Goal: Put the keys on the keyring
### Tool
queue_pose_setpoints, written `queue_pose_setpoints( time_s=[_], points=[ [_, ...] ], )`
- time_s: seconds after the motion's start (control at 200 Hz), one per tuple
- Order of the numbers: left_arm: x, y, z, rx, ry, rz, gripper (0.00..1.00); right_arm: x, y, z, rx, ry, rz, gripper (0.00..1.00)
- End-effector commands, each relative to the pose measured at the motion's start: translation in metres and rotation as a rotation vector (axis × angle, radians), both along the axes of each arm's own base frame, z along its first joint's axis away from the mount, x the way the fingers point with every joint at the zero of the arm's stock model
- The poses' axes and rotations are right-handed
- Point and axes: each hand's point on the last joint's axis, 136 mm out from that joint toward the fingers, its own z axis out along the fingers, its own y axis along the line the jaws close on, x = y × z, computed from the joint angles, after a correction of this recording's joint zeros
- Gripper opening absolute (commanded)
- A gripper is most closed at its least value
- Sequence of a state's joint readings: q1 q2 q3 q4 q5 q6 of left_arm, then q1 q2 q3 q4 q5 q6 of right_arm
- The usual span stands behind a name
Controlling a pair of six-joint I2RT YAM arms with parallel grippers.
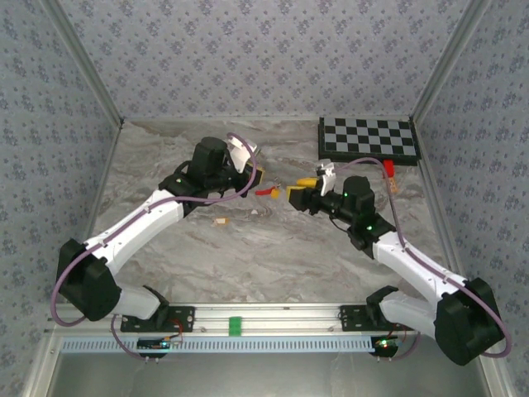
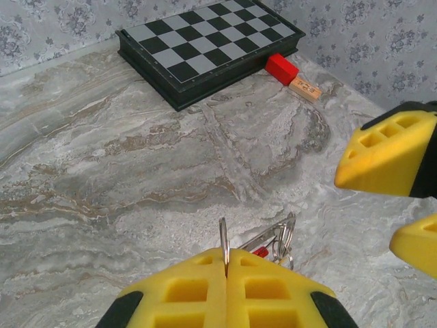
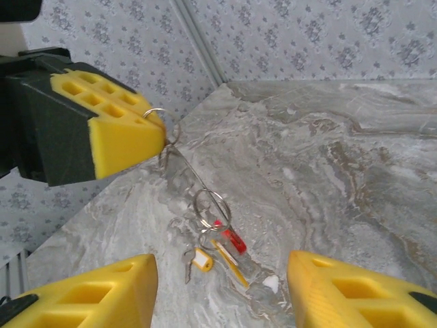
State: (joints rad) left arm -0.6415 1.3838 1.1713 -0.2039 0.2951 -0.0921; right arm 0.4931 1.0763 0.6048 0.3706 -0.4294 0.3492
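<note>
My left gripper [image 2: 226, 263] is shut on a thin silvery ring of the keyring [image 3: 212, 203], holding it high above the marble table. The red tag [image 3: 232, 240] and smaller rings hang down from it toward the table. A tiny key with an orange-yellow head [image 3: 202, 260] sits just below those rings; whether it is threaded on, I cannot tell. My right gripper [image 3: 220, 273] stands open close by, its jaws on either side of the key and tag with nothing between them. In the top view a pale tan key [image 1: 220, 222] lies on the table, left of both grippers [image 1: 254, 175] [image 1: 297, 188].
A folded checkerboard [image 1: 368, 136] lies at the back right. Just in front of it are a red block [image 2: 282, 68] and a small wooden block [image 2: 305, 89]. The two grippers are very near each other at the table's middle. Patterned walls close in the sides.
</note>
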Motion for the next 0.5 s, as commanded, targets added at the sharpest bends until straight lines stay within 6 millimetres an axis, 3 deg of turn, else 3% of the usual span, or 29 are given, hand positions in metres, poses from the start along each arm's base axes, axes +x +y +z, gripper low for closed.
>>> queue_pose_setpoints(
  time_s=[0.0,0.155,0.405,0.495],
  points=[
    [0.003,0.0,0.015,-0.038,-0.032,0.017,0.0,-0.006,0.01,0.006,0.002,-0.028,0.049,0.53],
    [-0.002,-0.002,0.014,-0.037,-0.024,-0.012,0.0,-0.005,0.013,0.004,-0.017,-0.034,0.043,0.51],
    [-0.016,-0.007,0.018,-0.063,-0.022,-0.09,0.0,-0.005,0.011,0.018,0.015,-0.036,0.056,0.48],
    [-0.024,-0.012,0.022,-0.081,-0.017,-0.14,0.0,-0.006,0.011,0.024,0.037,-0.03,0.075,0.42]
  ],
)
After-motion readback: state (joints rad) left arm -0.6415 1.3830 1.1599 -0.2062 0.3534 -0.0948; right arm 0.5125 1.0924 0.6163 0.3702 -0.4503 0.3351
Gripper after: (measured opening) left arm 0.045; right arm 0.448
